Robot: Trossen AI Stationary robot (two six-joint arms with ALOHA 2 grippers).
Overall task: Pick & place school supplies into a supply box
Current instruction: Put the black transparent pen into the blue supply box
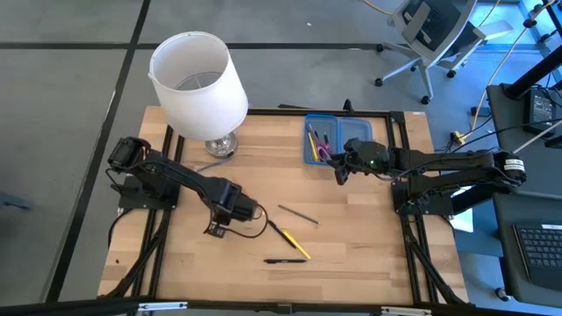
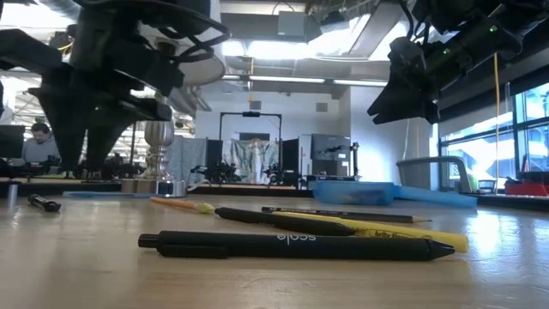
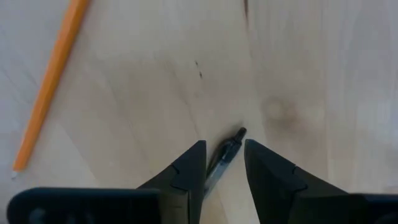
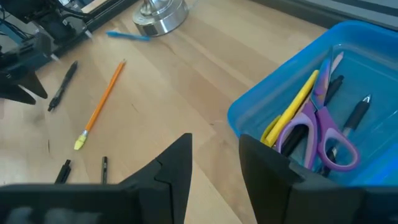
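Blue supply box (image 4: 348, 43) holds scissors (image 4: 323, 134), pens | four pens on tabletop (image 1: 351, 254) | left gripper (image 3: 224, 163) spread astride black pen (image 3: 225, 152) | right gripper (image 4: 214, 163) released, empty.

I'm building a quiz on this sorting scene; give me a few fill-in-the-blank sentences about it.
1. The purple-handled scissors lie inside the blue ____.
2. The left gripper stands over a ____ pen on the table, fingers either side of it.
3. The lamp has a ____ shade.
4. The right gripper has ____ between its fingers.

Missing words: box; black; white; nothing
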